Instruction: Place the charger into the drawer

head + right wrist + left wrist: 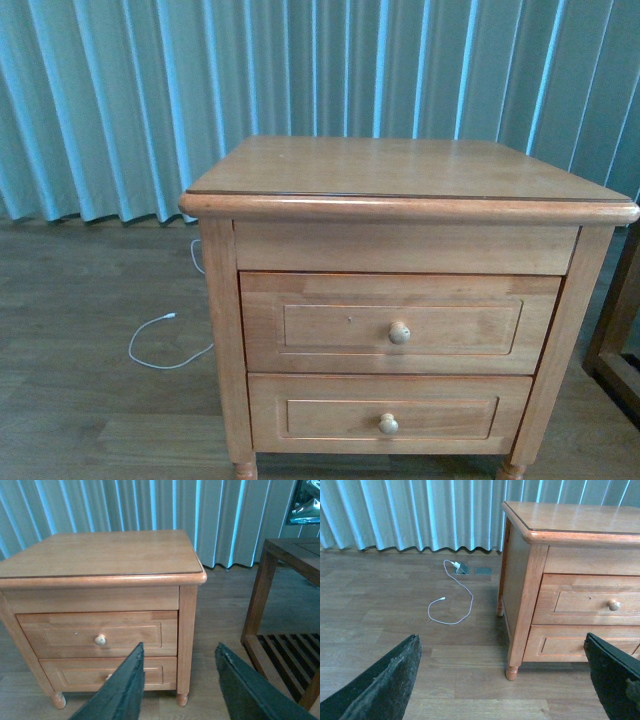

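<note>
The charger is in view in the left wrist view. The drawer [320,325] is the taller, upper one of the light-wood nightstand [400,170]; it is closed and has a round pale knob [399,332]. It also shows as the drawer [590,600] in the left wrist view and the drawer [125,632] in the right wrist view. My left gripper [500,680] hangs open over the floor off the nightstand's left front leg, holding nothing. My right gripper [182,685] is open and empty in front of the nightstand's right front corner. Neither arm shows in the front view.
A thin white cable [455,605] loops on the wooden floor left of the nightstand, running to a floor outlet [462,569]. The shorter lower drawer [385,410] is closed. A dark slatted wooden table [285,580] stands to the right. Pale curtains [120,100] hang behind.
</note>
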Robot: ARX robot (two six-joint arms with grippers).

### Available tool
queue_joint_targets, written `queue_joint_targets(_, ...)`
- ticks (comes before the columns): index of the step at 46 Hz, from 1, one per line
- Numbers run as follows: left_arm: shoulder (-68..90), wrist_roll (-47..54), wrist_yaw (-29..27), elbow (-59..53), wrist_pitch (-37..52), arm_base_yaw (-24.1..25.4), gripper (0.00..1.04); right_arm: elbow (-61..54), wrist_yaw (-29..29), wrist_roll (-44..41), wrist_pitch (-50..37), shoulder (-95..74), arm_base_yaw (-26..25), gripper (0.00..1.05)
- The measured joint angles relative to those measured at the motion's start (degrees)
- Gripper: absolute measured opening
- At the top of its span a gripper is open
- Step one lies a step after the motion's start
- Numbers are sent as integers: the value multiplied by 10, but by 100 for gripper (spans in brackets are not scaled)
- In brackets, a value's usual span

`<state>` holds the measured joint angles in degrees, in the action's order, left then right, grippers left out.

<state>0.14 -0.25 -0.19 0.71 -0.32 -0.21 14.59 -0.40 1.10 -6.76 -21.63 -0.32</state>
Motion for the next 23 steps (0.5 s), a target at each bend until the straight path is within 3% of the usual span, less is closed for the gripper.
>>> queue_joint_targets(10, 0, 0, 0, 0, 0, 0, 99, -50, 3, -7, -10, 40, 1, 2)
queue_joint_targets(23, 0, 0, 0, 0, 0, 0, 99, -93, 4, -9, -10, 85, 1, 2)
